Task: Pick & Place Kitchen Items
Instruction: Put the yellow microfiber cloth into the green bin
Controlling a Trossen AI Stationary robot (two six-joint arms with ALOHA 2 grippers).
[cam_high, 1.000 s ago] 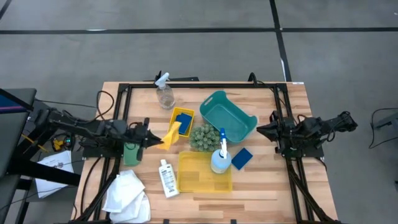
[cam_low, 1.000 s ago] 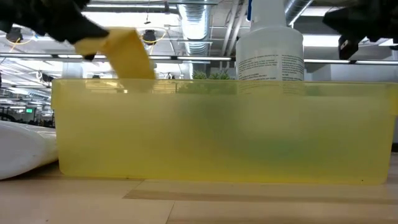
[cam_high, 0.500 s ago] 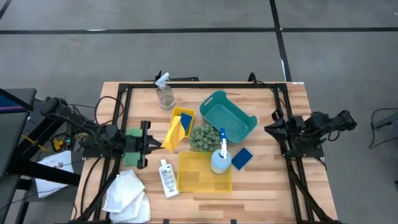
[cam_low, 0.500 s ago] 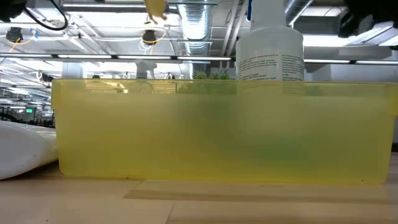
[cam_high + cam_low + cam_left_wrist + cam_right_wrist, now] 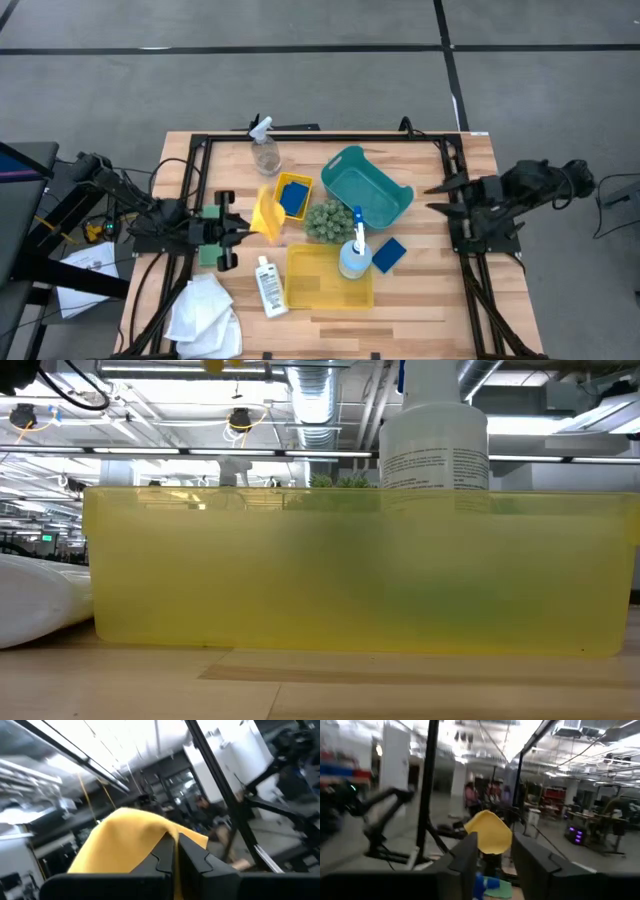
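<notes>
My left gripper [image 5: 244, 228] hovers over the table's left part, shut on a yellow cloth [image 5: 265, 212], whose edge also shows at the top of the low view [image 5: 222, 365]. My right gripper [image 5: 437, 196] is raised at the table's right side, open, with nothing between its fingers [image 5: 492, 857]. A blue sponge [image 5: 294, 195] lies in a small yellow bin [image 5: 279, 186]. A blue-and-white spray bottle [image 5: 354, 255] stands in the larger yellow bin [image 5: 318, 283]. Loose on the wood lie another blue sponge [image 5: 388, 254], a small white bottle [image 5: 268, 285], white cloths [image 5: 205, 308], a clear spray bottle [image 5: 265, 150] and a green piece [image 5: 211, 252]. My left gripper pinches the yellow cloth at its edge [image 5: 162, 839] between its two shut fingers. The fingers come from the table's left, slanting a little upward. The cloth is lifted clear of the table and the bins and stands out loosely beyond the fingertips.
A teal basket [image 5: 362, 187] sits right of centre, with a green bumpy ball [image 5: 325, 220] beside it. A black frame [image 5: 330, 137] rims the work area. Bare wood lies along the near edge and at the far right corner.
My left gripper has risen with the yellow cloth, rolled and tipped upward, and drawn back a little toward the table's left edge. The cloth has gone up almost out of the low view. My right arm has lifted and pulled back toward the right edge.
</notes>
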